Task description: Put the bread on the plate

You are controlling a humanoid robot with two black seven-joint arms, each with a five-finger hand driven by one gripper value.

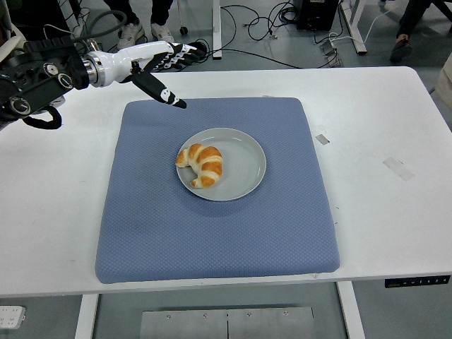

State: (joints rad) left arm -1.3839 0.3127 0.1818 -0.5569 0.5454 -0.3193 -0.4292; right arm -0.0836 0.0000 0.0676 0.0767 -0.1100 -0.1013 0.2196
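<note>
A golden croissant (201, 164) lies on the left half of a round grey plate (240, 169), which sits on a blue mat (212, 233) in the middle of the white table. My left hand (159, 65) hovers above the mat's far left corner, up and left of the plate. Its fingers are stretched out and hold nothing. It is well clear of the bread. My right arm does not show.
The white table (381, 127) has small tape marks (398, 168) to the right of the mat. Cables (275, 28) and people's feet (145, 32) show on the floor beyond the far edge.
</note>
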